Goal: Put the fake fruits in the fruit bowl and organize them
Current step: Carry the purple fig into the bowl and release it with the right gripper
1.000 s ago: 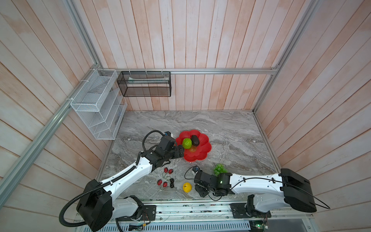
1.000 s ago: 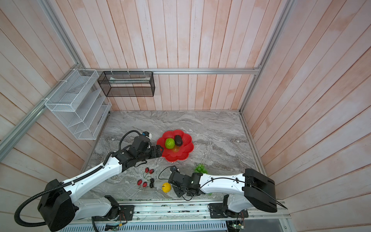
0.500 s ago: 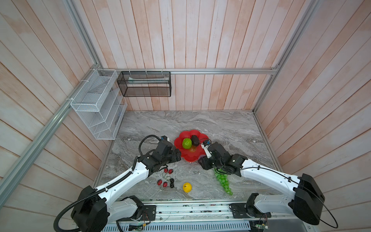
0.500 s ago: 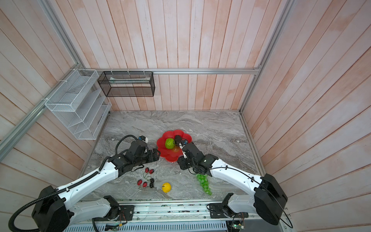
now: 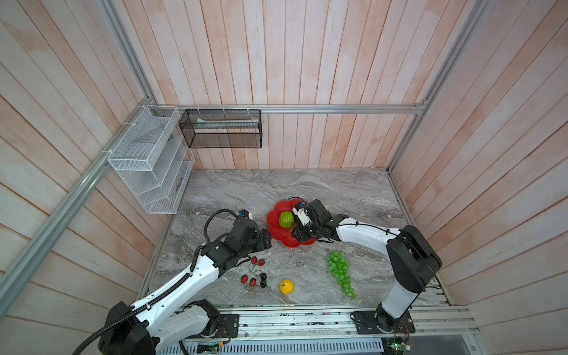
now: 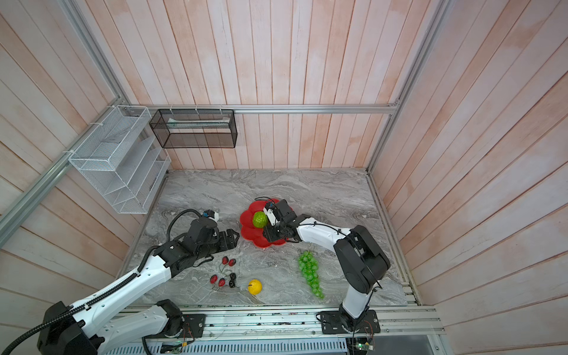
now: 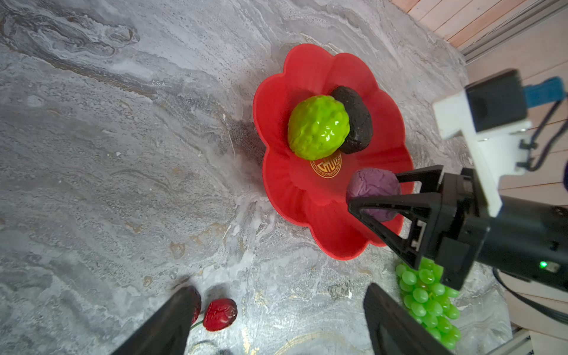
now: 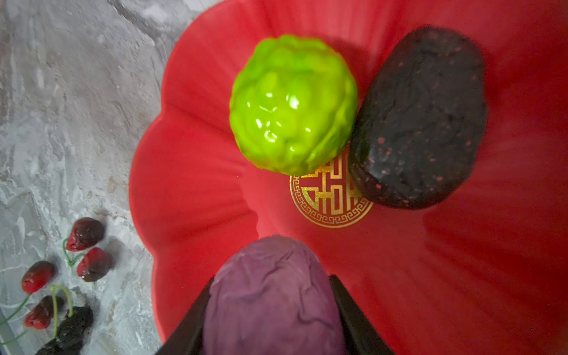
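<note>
Your right gripper (image 7: 375, 192) is clamped on the purple fruit (image 8: 273, 295), one finger on each side, and it hangs over the fruit bowl (image 7: 310, 70); I can't tell whether the fruit touches the red floor. Just past those fingertips lies the gold emblem (image 8: 330, 203), an ornamental character inside a key-pattern ring, and I can't read it as a word. Beyond it, the bumpy lime-green ball (image 8: 292, 104) and the dark avocado (image 8: 421, 116) sit inside the bowl, pressed against each other, each overlapping the emblem's edge. Those two are the bowl's only loose contents. Your left gripper (image 7: 281, 295) stands wide and empty, just short of the bowl's scalloped rim, with one cherry pair (image 5: 257, 262) right beside it on the marble. The other cherry pair (image 5: 248, 280) and the black berries (image 5: 263, 280) lie further back along that arm. The grape bunch (image 5: 339, 272) lies on the marble beside your right forearm. Only the top views show the lemon (image 5: 286, 286), well behind both grippers, out of the bowl. In them your right wrist hides the avocado, the purple fruit and the emblem; both wrist views show all three. On the walls hang a white mesh rack (image 5: 144, 159) and a black mesh basket (image 5: 221, 129), their contents too small to tell.
</note>
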{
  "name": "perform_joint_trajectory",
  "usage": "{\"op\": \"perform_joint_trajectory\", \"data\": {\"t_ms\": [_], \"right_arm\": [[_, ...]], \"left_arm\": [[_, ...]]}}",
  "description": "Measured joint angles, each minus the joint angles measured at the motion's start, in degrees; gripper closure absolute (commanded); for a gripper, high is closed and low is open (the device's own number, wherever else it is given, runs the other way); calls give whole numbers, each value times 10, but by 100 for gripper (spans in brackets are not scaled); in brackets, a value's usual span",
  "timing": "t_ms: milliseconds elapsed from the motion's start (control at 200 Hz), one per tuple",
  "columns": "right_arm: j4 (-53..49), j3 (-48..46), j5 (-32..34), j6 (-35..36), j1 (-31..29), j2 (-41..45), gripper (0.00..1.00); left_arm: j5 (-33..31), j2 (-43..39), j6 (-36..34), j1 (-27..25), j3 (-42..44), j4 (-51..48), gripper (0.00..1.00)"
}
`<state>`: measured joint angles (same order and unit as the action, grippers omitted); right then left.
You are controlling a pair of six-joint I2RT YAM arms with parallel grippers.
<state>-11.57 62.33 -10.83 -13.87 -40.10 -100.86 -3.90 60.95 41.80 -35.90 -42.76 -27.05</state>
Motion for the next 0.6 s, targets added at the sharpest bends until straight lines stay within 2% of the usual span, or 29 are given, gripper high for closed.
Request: {"op": "perform_joint_trajectory", "data": {"t_ms": [300,465,600], "right_arm": [[1,31,-2,11,16,-54,47],[1,41,-2,17,21,-68,39],[0,46,-2,21,21,-76,40]], "left_arm": [[5,12,-5,10,1,-2,11],[2,21,-11,12,0,-6,11],[0,20,-13,15,0,-7,11]]}}
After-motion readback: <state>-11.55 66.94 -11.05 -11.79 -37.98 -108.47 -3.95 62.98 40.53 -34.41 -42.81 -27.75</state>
